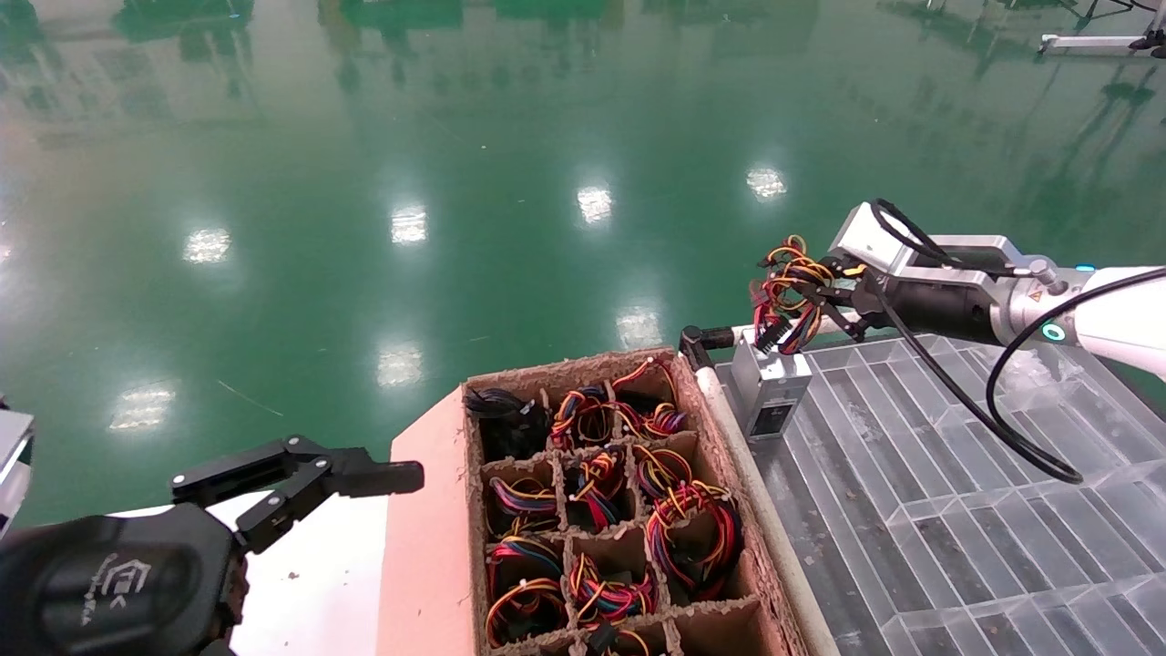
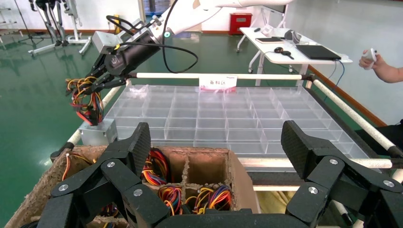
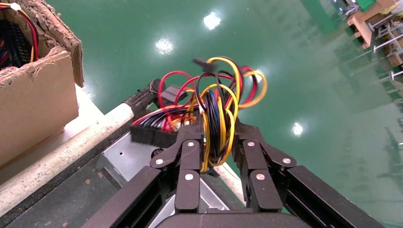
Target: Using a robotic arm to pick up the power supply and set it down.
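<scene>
The right gripper [image 1: 824,296] pinches the wire bundle [image 1: 788,292] rather than the box, so the power supply [image 1: 772,387] hangs upright at the clear tray's [image 1: 956,510] far-left corner; the left gripper [image 1: 301,483] idles, spread.

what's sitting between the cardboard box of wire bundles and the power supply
In the head view, only the rack's white edge rail runs between the cardboard box and the power supply, held by its wires in the right gripper.

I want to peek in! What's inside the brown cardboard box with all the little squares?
Bundles of coloured wires fill most compartments of the cardboard box; one holds a black bundle. The units under the wires are mostly hidden.
</scene>
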{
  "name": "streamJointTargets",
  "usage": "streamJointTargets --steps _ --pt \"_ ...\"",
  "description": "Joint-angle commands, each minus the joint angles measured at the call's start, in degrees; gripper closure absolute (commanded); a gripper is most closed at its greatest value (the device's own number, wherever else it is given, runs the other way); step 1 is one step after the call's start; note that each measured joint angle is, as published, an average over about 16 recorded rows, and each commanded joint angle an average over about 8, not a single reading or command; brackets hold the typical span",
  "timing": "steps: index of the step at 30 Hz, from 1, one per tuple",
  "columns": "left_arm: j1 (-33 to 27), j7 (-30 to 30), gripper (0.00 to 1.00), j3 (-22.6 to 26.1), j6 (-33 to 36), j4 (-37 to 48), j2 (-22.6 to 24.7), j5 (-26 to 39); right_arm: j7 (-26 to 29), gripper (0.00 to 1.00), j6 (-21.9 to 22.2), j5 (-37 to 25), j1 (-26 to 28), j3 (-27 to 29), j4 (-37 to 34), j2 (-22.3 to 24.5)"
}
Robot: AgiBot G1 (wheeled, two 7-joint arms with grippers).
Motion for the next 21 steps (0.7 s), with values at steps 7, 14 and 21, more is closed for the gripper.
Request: streamJointTargets --steps 7,14,21 --pt "0.00 0.00 0.00 0.00 0.00 0.00 0.00 0.00 0.03 0.00 -0.24 -0.07 0.11 -0.03 0.05 0.03" --pt "-0.01 0.01 0.00 0.02 0.00 0.03 0.00 -0.01 0.92 0.00 -1.67 -0.11 1.27 -0.05 -0.10 0.36" --pt "-0.02 0.03 0.00 0.03 0.00 0.05 0.00 -0.01 2.71 0.00 -4.64 0.26 3.50 0.19 -0.31 1.30"
